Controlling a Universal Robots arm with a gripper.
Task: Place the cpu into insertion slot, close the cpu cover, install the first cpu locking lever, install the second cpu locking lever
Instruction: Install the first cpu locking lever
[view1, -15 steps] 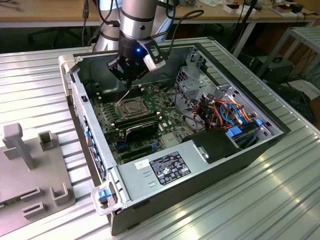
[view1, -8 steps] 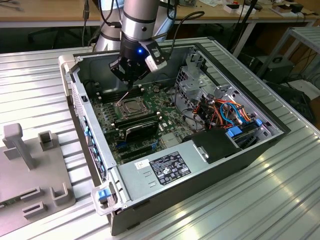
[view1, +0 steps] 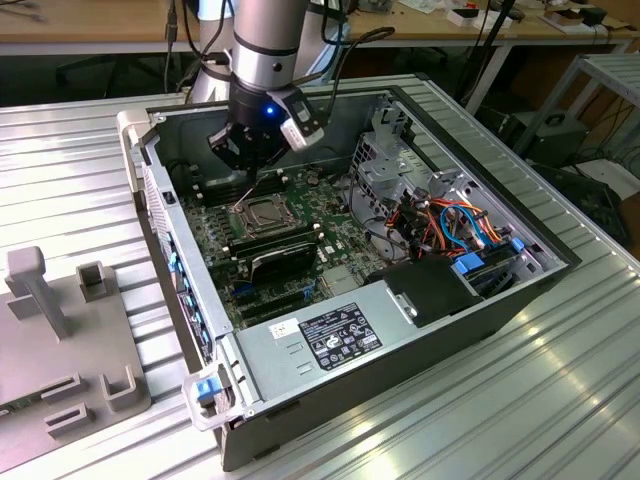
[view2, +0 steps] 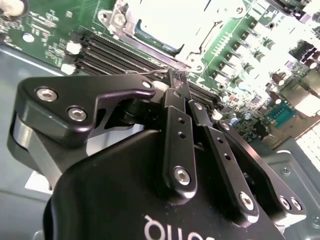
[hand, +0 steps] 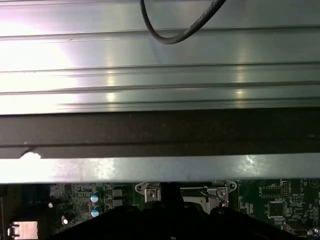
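Observation:
My gripper (view1: 261, 177) hangs inside the open computer case, just above the far corner of the insertion slot (view1: 262, 212). In the second wrist view the two black fingers (view2: 176, 115) meet at their tips, so the gripper (view2: 177, 76) is shut, pinching the end of a thin wire locking lever (view2: 145, 73). That lever (view1: 246, 194) slants up from the socket's edge to the fingertips. The silver cpu cover (view1: 250, 205) lies flat on the socket, with a grey square, apparently the cpu (view1: 264, 213), in its window. Glare washes out the cover (view2: 125, 22) in the second wrist view.
Black memory slots (view2: 115, 52) run beside the socket. A black card (view1: 283, 258), a metal drive cage (view1: 385, 160), coloured cables (view1: 450, 225) and the power supply (view1: 335, 335) crowd the case. A grey fixture (view1: 60, 330) stands on the ribbed table at the exterior view's left.

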